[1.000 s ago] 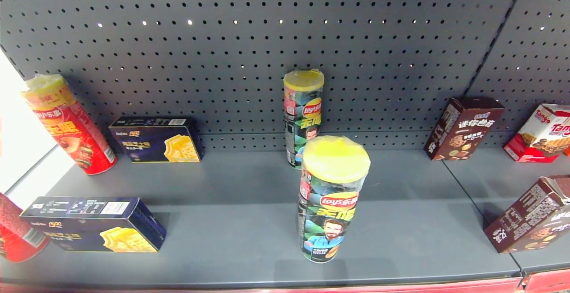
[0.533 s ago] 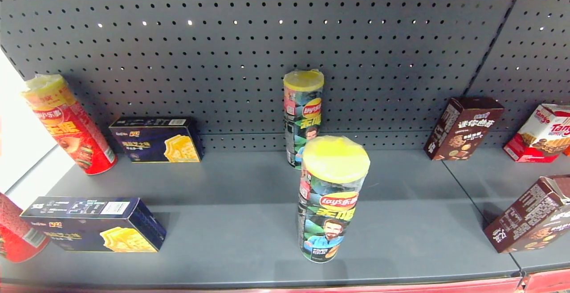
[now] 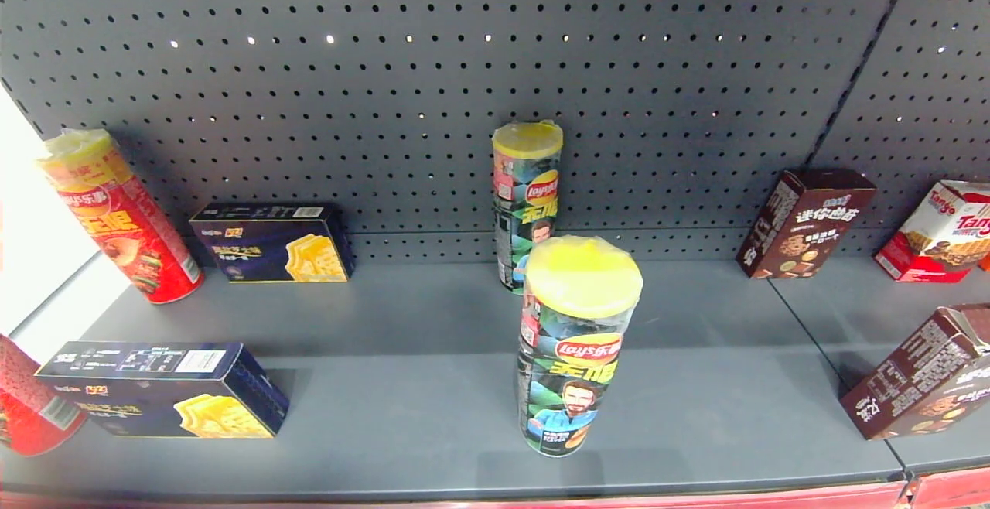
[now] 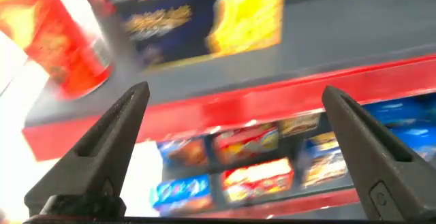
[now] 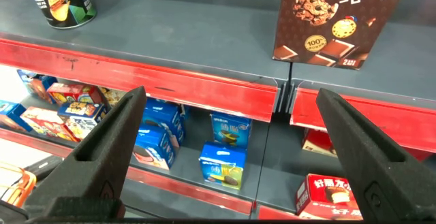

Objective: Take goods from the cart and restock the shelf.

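On the grey shelf [image 3: 402, 385] stand two green chip cans with yellow lids, one at the front [image 3: 576, 346] and one at the back [image 3: 527, 199]. Two dark blue cracker boxes [image 3: 166, 389] [image 3: 274, 242] lie to the left. A red chip can [image 3: 116, 215] leans at the far left. My left gripper [image 4: 235, 94] is open, out in front of the shelf's red edge [image 4: 272, 98], below the front blue box [image 4: 197, 20] and a red can [image 4: 58, 37]. My right gripper [image 5: 228, 98] is open in front of the red edge [image 5: 136, 71], below a brown cookie box [image 5: 337, 20].
Brown cookie boxes [image 3: 804, 223] [image 3: 920, 377] and a red wafer box [image 3: 940, 230] sit on the right. A grey pegboard wall [image 3: 464, 52] backs the shelf. The lower shelves hold blue and red packs [image 5: 221, 163] [image 4: 255, 176]. Bare shelf lies between the cans and the boxes.
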